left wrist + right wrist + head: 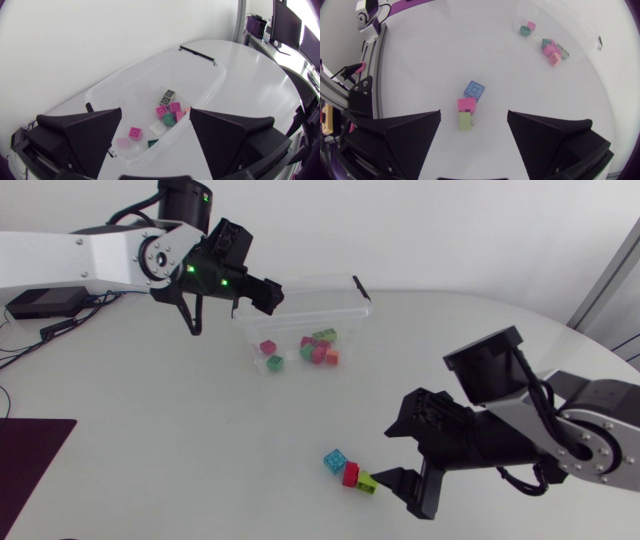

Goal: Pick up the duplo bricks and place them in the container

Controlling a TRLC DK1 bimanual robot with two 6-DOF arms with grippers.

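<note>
3 bricks lie loose on the table [180, 440], well apart from the container [362, 302]: a blue brick [474, 90], a pink brick [466, 104] and a green brick [465, 121], set in a short row, with pink and green touching end to end and blue just beside pink. My right gripper [474, 116] hangs low over the near end of that row with its fingers spread wide. The green brick lies below the fingertips, neither finger touching it, so nothing is gripped yet. I judge this spread is there to straddle the green brick, the closest of the 3, before closing on it. Pink pressing against green could mean both get nudged or lifted together. My left gripper [155, 111] hovers above the clear container, fingers likewise spread and holding nothing, a pose that suits a drop-off point. Several bricks already rest on the container floor, pink, teal, grey-green and pale ones, most of them clustered towards one long wall. By my estimate the job is well past halfway, with these 3 left to move.
</note>
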